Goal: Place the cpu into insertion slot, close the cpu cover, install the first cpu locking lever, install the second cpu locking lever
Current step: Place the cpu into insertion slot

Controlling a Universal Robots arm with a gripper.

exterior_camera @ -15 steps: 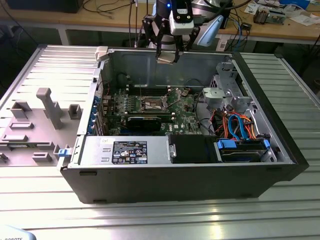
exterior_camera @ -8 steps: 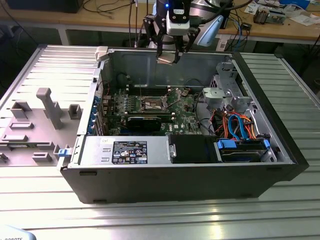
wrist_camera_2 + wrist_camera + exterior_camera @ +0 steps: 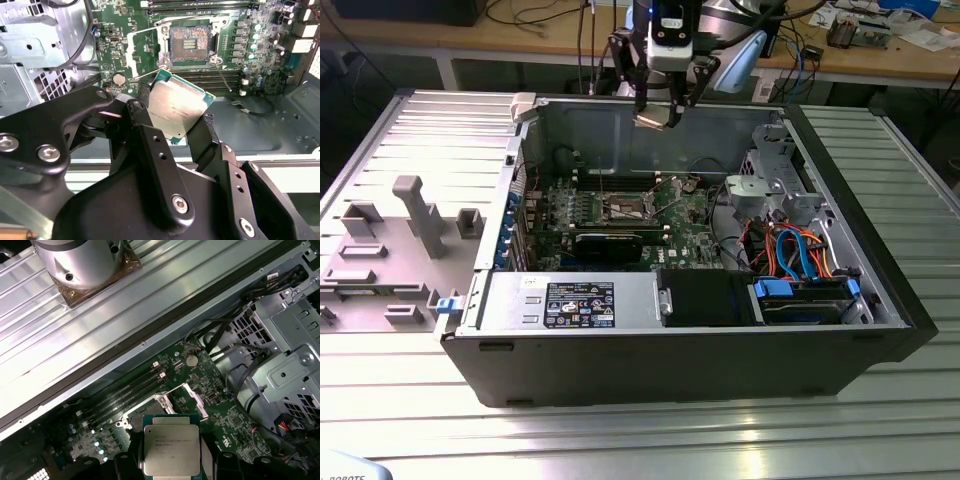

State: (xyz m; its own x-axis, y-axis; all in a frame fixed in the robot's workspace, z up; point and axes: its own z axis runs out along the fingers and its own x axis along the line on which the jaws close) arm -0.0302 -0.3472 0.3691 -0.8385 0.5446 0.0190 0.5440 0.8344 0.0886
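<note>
black gripper [image 3: 172, 116] pinches the flat, dull-silver square cpu [image 3: 176, 104].

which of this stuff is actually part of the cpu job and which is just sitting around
Part of the job:
cpu, gripped in the pincer
insertion slot, empty
cpu cover, open beside the slot

Just lying about:
blue and orange cables
metal drive cage
grey fixture, on the exterior view's left
coin cell on the board
</note>
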